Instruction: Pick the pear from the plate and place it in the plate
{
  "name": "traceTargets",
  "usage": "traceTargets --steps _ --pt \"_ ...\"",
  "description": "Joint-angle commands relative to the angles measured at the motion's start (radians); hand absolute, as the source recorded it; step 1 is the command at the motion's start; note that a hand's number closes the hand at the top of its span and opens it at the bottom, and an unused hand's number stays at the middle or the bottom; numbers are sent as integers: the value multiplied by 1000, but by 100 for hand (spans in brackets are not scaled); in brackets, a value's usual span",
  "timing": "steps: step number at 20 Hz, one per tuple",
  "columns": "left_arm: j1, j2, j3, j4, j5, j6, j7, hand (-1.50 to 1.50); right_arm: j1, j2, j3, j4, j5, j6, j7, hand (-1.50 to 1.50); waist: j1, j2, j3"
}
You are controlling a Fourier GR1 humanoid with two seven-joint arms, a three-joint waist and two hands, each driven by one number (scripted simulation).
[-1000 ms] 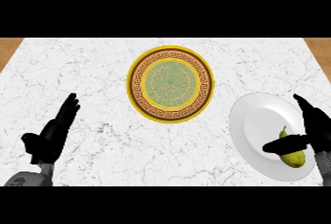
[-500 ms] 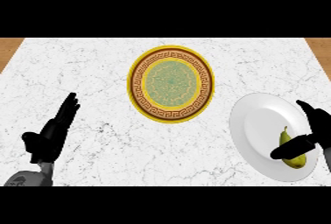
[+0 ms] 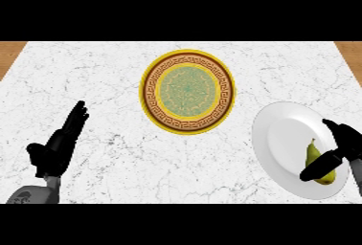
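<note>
Pear (image 3: 317, 160) lies on the white plate (image 3: 283, 139) at the right of the counter (image 3: 106, 72), toward that plate's right and lower part, its narrow stem end pointing up the view and its rounder end near the plate's lower rim.

Starting at the left: the left hand (image 3: 60, 143) shows near the lower left edge, its grey forearm coming in from the bottom corner. Its fingers are straight and together, pointing up and a little to the right, thumb out to the left; it grasps nothing and touches no plate, resting released above the marble.

In the middle, toward the far side of the counter, sits the patterned plate (image 3: 187, 91): a yellow rim, a brown band with a key pattern, and a pale green centre. Nothing lies on it. It stands apart from the white plate, which is lower and to the right.

At the right edge the right hand (image 3: 338, 150) reaches over the white plate. Its thumb crosses the pear's lower body on the left, while the fingers stand on the pear's right side, so the hand is still open around the fruit. Pear and plate look to be touching, though I cannot tell for sure.
</note>
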Motion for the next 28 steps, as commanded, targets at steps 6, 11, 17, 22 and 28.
traceTargets --steps 6,11,17,22,28 --pt "17 -5 33 -48 -7 -24 35 0 14 47 8 152 89 74 12 -150 -2 -1 1" --pt "107 -3 26 -157 -35 -28 48 0 29 93 -12 194 136 59 11 -150 0 -3 1" --pt "-9 -33 77 33 -49 -68 1 0 48 165 -10 222 141 110 -122 150 -5 0 1" --pt "-15 -28 87 19 -69 -62 8 0 53 193 -22 259 183 79 -165 150 -4 0 1" --pt "-18 -53 96 25 -67 -72 10 0 14 157 -31 291 316 46 -287 150 -1 0 1"
